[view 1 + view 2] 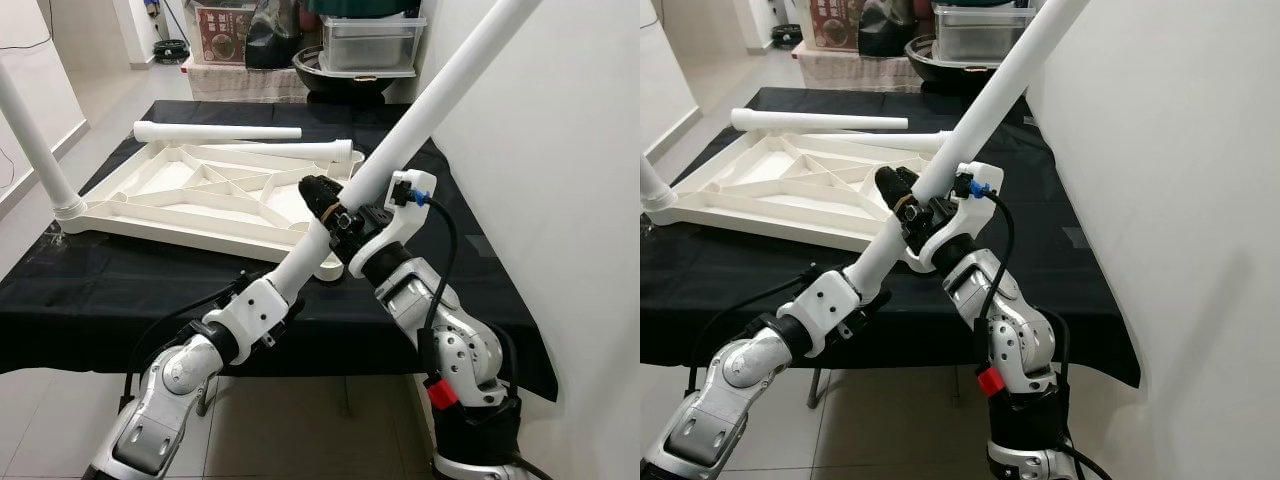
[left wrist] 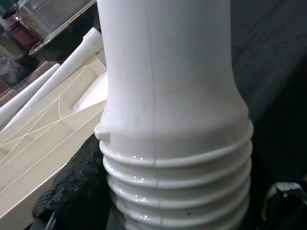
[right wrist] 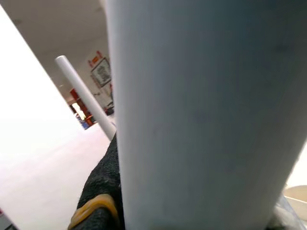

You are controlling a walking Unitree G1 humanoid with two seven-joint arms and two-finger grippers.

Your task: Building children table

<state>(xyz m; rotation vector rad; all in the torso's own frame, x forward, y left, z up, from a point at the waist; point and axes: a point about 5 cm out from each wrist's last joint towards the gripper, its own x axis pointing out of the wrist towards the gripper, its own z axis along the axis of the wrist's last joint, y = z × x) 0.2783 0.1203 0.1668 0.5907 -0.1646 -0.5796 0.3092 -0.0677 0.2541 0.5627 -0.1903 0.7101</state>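
Black padded fingers [image 1: 322, 196] of the right gripper [image 1: 335, 212] are clamped around a long white table leg [image 1: 420, 118], which is held tilted, its upper end running up out of the top of the head views. Lower down the same leg, the left gripper [image 1: 285, 285] is closed around the shaft near its ribbed, threaded end [image 2: 177, 177]; the threads are seen close up in the left wrist view, with a black padded finger [image 2: 79, 191] pressed beside them.

Four legs are counted: this held one, two loose legs [image 1: 215, 131] [image 1: 300, 150] lying across the far edge of the tabletop, and one leg [image 1: 35, 140] already standing upright in the left near corner socket. One white tabletop [image 1: 190, 195] is seen, lying upside down with its ribbed underside up, on a black cloth [image 1: 120, 290] over a table.

The right arm is bent sharply, elbow low by the table's right front edge, forearm angled up and inward. The left arm is stretched up from lower left, its wrist in line with the leg. Behind the table, a clear storage box [image 1: 370, 45] sits on a dark bowl.
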